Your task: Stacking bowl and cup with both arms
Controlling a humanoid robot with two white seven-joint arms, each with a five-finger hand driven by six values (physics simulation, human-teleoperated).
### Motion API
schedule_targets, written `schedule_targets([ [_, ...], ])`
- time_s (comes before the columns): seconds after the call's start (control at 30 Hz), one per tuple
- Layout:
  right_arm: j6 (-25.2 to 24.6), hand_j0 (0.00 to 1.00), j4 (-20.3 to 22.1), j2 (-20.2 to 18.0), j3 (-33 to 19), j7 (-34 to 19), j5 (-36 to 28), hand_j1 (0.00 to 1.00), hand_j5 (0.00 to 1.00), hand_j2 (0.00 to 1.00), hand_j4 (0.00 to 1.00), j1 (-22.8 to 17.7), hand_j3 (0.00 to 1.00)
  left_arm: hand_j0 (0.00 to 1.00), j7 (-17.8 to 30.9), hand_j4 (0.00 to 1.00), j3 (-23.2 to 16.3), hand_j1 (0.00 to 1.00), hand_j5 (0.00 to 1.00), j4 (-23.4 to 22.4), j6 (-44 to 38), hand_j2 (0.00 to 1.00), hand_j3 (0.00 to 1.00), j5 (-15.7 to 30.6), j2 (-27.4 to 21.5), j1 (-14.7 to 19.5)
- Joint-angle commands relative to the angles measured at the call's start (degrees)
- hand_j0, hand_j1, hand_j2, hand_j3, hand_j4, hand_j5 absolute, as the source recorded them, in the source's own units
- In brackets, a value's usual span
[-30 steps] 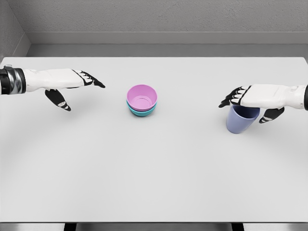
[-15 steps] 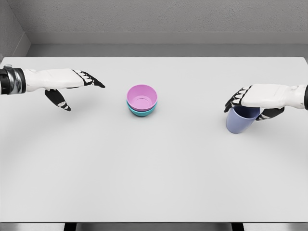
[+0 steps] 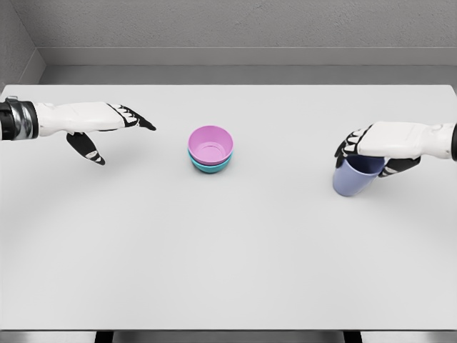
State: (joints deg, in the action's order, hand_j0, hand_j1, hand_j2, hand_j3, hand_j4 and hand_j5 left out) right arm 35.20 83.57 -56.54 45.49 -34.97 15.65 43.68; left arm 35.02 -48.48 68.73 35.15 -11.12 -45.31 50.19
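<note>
I see my right hand (image 3: 371,146) wrapped around the rim of the blue cup (image 3: 353,179) at the table's (image 3: 228,264) right side, the cup slightly tilted. My left hand (image 3: 100,125) hovers flat with fingers spread, left of the pink bowl (image 3: 211,145) nested in the teal bowl (image 3: 211,166).

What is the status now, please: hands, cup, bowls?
Right hand closed on the blue cup at its rim, cup slightly tilted. Left hand open, hovering left of the bowls. Pink bowl nested in teal bowl, mid-table. Path between looks clear.
</note>
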Motion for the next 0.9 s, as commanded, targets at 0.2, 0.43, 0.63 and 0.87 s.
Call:
schedule_targets([
  [0.2,-0.2,0.6,0.0,1.4,-0.3,0.0,-0.7,0.6,0.6,0.6,0.6,1.2,0.6,1.0,0.0,1.0,0.1,1.0,1.0,0.0,-0.1,1.0,1.0,0.3,0.0,0.0],
  [0.43,-0.2,0.62,-0.1,3.8,-0.8,0.0,-1.5,0.62,0.62,0.62,0.62,3.0,0.62,1.0,0.0,1.0,0.1,1.0,1.0,0.0,-0.1,1.0,1.0,0.4,0.0,0.0],
  [0.63,-0.2,0.61,0.0,6.7,-0.8,0.0,-1.5,0.61,0.61,0.61,0.61,5.4,0.61,1.0,0.0,1.0,0.1,1.0,1.0,0.0,-0.1,1.0,1.0,0.4,-0.1,0.0],
  [0.87,-0.2,0.62,0.0,10.4,-0.8,0.0,-1.5,0.62,0.62,0.62,0.62,7.6,0.62,1.0,0.0,1.0,0.1,1.0,1.0,0.0,-0.1,1.0,1.0,0.4,-0.1,0.0],
])
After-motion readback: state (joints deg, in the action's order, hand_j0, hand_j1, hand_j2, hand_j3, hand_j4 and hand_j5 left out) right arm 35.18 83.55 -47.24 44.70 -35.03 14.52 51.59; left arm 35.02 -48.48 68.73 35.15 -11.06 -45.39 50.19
